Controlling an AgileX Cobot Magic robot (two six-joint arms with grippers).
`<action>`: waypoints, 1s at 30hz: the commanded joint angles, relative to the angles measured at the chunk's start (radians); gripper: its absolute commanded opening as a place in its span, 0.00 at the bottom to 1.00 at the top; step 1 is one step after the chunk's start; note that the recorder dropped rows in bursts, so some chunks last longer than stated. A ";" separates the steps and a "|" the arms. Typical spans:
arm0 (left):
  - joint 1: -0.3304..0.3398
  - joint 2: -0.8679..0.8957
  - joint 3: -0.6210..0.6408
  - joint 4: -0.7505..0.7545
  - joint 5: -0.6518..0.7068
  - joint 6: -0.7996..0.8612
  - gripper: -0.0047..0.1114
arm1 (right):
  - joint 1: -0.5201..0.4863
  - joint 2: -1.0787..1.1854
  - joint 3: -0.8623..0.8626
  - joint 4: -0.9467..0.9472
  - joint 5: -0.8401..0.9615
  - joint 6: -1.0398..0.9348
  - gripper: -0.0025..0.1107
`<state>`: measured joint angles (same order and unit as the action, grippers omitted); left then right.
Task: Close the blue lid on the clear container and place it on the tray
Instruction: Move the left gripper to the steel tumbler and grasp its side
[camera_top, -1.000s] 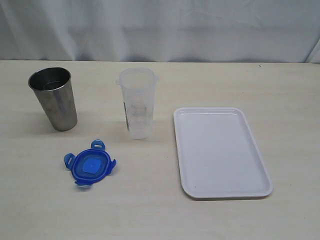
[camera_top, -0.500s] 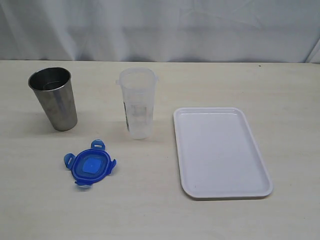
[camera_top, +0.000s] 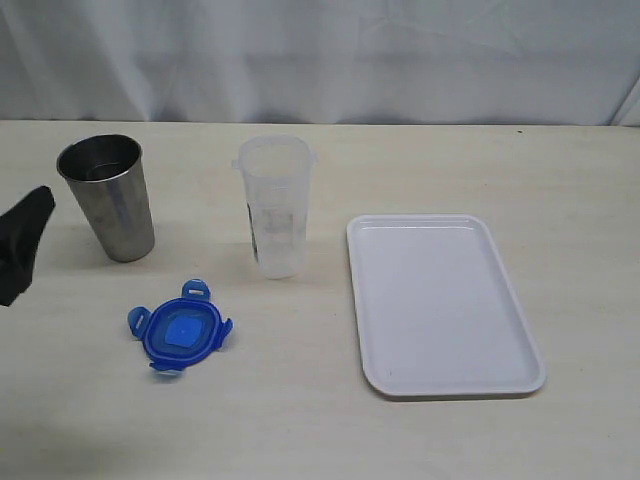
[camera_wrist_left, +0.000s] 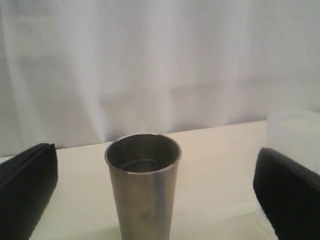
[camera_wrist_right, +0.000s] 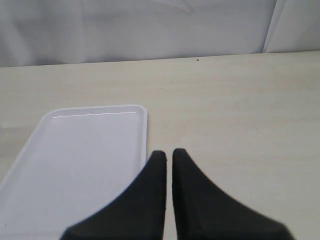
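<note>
The blue lid (camera_top: 180, 332) lies flat on the table, flaps spread, in front of the steel cup. The clear container (camera_top: 273, 205) stands upright and uncovered in the middle, left of the white tray (camera_top: 440, 300), which holds nothing. My left gripper (camera_top: 22, 245) shows as a dark shape at the left edge, just left of the steel cup. In the left wrist view its fingers (camera_wrist_left: 27, 190) stand wide apart, open, with the cup between them farther off. My right gripper (camera_wrist_right: 168, 155) is shut on nothing, beside the tray (camera_wrist_right: 80, 160); the exterior view does not show it.
A tapered steel cup (camera_top: 107, 195) stands upright at the back left, also the steel cup (camera_wrist_left: 143, 185) in the left wrist view. A pale curtain (camera_top: 320, 60) hangs behind the table's far edge.
My left gripper has come into the exterior view at the left edge, near the steel cup. The lid, container, cup and tray have not moved.
</note>
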<state>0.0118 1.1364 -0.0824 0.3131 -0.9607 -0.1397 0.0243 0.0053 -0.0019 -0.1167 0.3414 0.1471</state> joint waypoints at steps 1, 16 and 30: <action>-0.002 0.225 -0.005 0.008 -0.200 0.069 0.92 | 0.002 -0.005 0.002 0.004 0.001 0.003 0.06; -0.002 0.706 -0.260 0.059 -0.254 0.072 0.92 | 0.002 -0.005 0.002 0.004 0.001 0.003 0.06; -0.002 0.893 -0.421 0.095 -0.248 0.072 0.92 | 0.002 -0.005 0.002 0.004 0.001 0.003 0.06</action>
<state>0.0118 2.0001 -0.4814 0.4052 -1.1956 -0.0739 0.0243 0.0053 -0.0019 -0.1167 0.3414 0.1471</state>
